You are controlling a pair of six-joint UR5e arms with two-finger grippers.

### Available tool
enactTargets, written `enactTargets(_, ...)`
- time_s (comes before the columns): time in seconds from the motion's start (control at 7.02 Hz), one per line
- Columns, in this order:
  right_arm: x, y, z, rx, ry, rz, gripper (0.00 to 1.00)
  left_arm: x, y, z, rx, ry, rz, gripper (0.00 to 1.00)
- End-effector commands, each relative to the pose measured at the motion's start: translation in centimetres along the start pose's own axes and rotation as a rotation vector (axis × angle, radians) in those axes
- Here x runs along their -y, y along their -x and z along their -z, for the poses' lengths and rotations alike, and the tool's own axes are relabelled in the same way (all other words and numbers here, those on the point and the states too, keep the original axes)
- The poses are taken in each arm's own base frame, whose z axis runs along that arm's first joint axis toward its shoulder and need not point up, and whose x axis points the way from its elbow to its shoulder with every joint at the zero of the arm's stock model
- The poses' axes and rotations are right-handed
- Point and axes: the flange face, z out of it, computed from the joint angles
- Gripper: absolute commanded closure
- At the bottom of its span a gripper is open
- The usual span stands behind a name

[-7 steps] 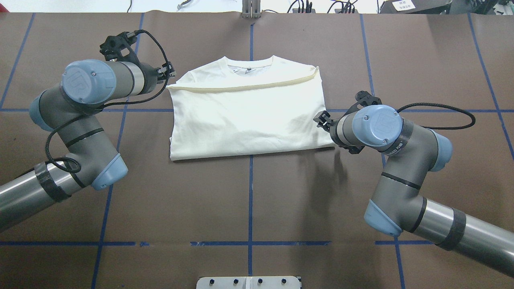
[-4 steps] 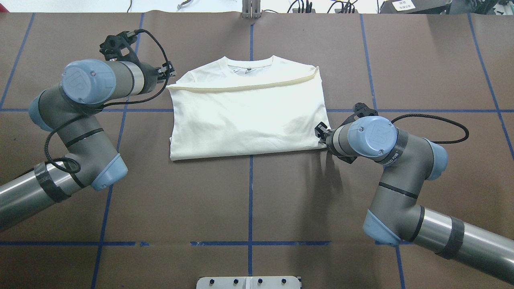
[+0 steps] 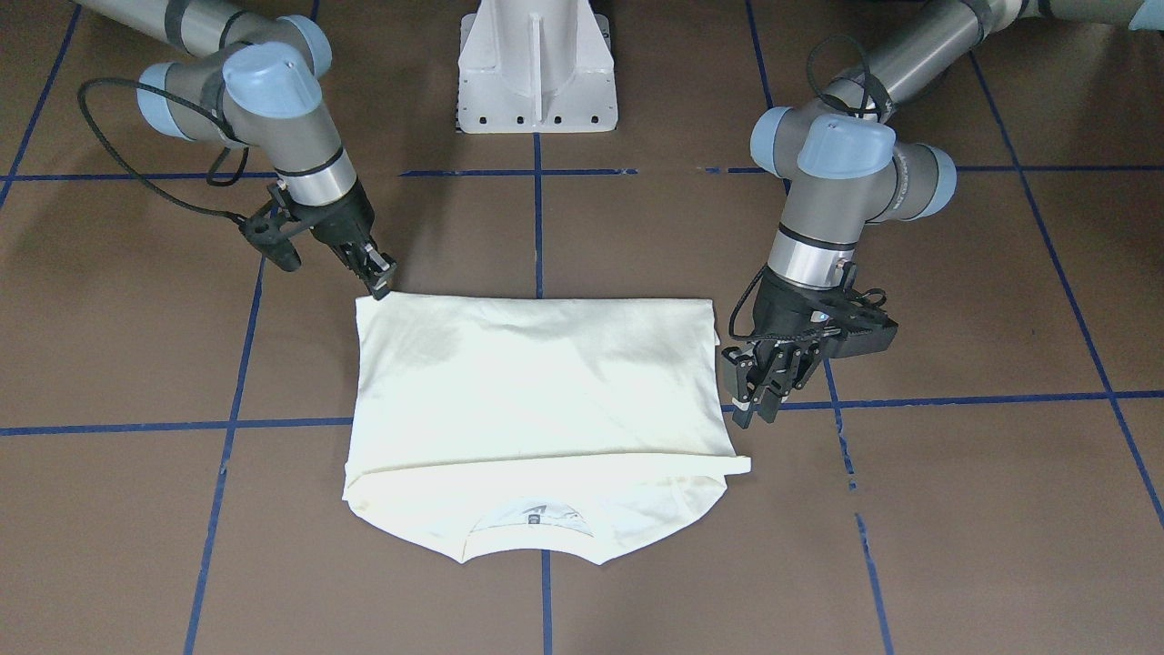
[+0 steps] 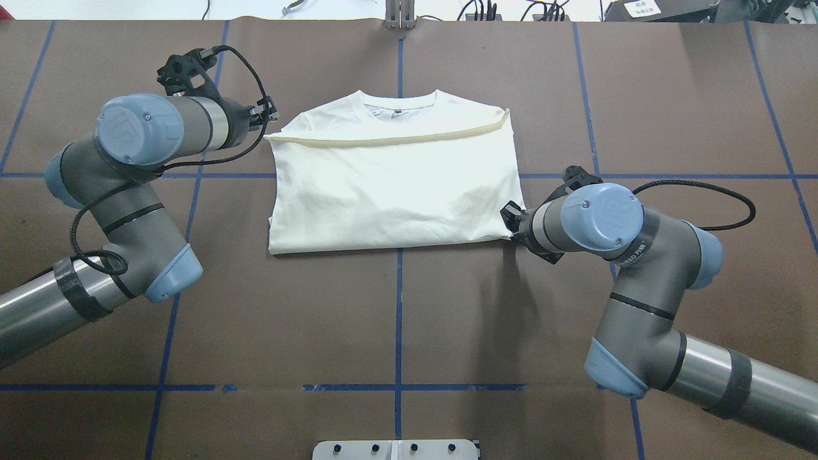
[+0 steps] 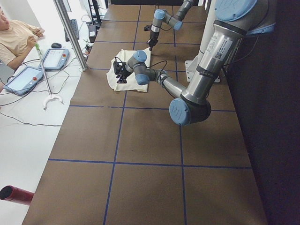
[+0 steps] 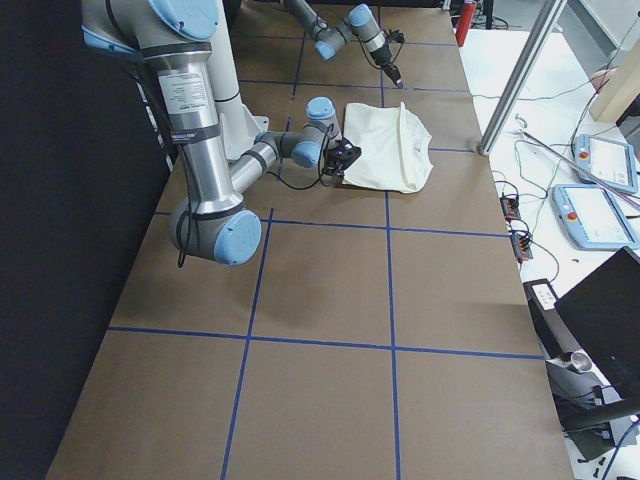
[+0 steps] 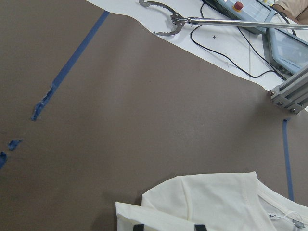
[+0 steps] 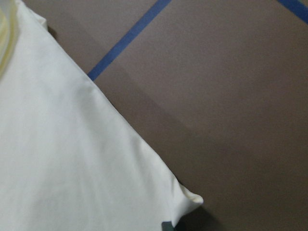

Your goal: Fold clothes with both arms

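Note:
The cream-white shirt [image 4: 390, 185] lies folded in half, plain side up, with its collar [image 4: 397, 102] at the far edge. It also shows in the front-facing view [image 3: 536, 382]. My left gripper [image 4: 265, 116] is open just outside the far left corner of the folded layer. Its fingertips [image 7: 139, 226] stand apart over that corner [image 7: 126, 208]. My right gripper [image 3: 379, 282] is low at the near right corner. It looks shut, with its tips touching the shirt's edge [image 8: 190, 199]. I cannot tell whether cloth is pinched between them.
The brown table cover [image 4: 396, 319] carries blue tape grid lines. The white pedestal base [image 3: 536, 64] stands between the arms. Operators' tablets [image 5: 51, 58] and a metal post [image 5: 70, 33] stand beyond the table's far edge.
My right gripper has moved along the shirt's right edge toward the robot and down to the near right corner. The left arm has stayed still.

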Motion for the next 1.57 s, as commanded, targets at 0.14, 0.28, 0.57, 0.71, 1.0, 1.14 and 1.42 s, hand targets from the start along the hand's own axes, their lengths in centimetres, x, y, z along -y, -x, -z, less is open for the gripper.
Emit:
enactTargets(0.14,-12.4,-10.8,5.8,-0.115,0.274,0.169,1.00,-0.6,-1.0,0.9,-0.031,0.040,-0.007,0.55)
enactTargets(0.28,-16.0,-13.5,6.2,-0.167,0.350,0.225,1.00,-0.8,-1.2,1.3,-0.069,0.076,-0.003,0.55)
enactTargets(0.57,-20.6,-17.2,5.9,-0.229,0.415,0.297,0.01,-1.5,-2.6,3.4,-0.138,0.161,0.000,0.55)
enactTargets(0.71,-19.8,-16.6,5.8,-0.202,0.376,0.289,0.00,-2.8,-3.9,7.1,-0.198,0.320,0.012,0.54)
enactTargets(1.0,-12.5,-12.2,6.2,-0.113,0.237,0.187,0.00,-6.4,-3.7,12.0,-0.191,0.515,0.196,0.53)
enactTargets(1.14,-8.3,-10.4,6.2,-0.078,0.160,0.144,0.00,-12.1,-2.6,11.5,-0.122,0.601,0.239,0.55)
enactTargets(1.42,-0.6,-6.3,6.5,-0.001,0.025,0.099,0.00,-20.1,-1.2,10.1,-0.008,0.664,0.287,0.49)
